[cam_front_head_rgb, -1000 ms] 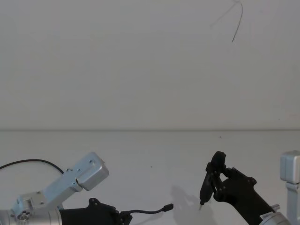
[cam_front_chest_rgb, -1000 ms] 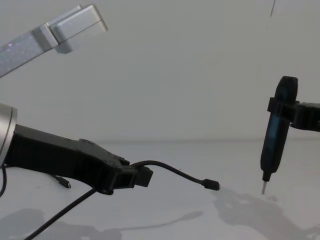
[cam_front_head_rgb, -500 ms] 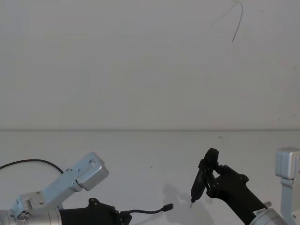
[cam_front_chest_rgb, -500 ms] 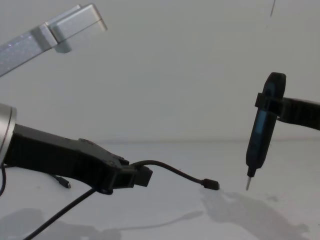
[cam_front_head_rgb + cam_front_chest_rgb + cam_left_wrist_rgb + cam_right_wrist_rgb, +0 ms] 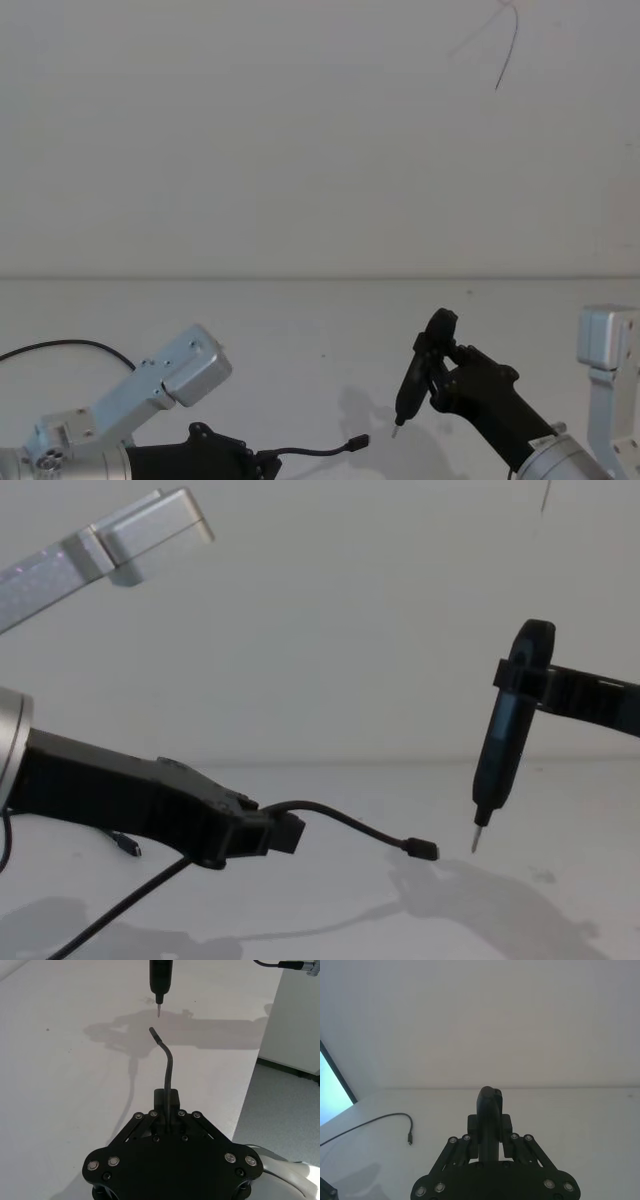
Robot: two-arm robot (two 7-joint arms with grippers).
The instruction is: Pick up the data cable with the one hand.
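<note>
Where your left gripper (image 5: 285, 832) sits at lower left of the chest view, it is clamped on the cable (image 5: 345, 821), whose plug (image 5: 425, 850) hangs above the table (image 5: 330, 900). Your right gripper (image 5: 520, 677), upper right, grips the pen tool (image 5: 503, 740), tip beside the plug.

thin black flexible data cable (image 5: 340, 822): black, plain | black angular plastic left gripper (image 5: 275, 835): matte black | slim black pen-shaped tool (image 5: 505, 735): black, silver tip | flat table surface (image 5: 330, 900): plain white
</note>
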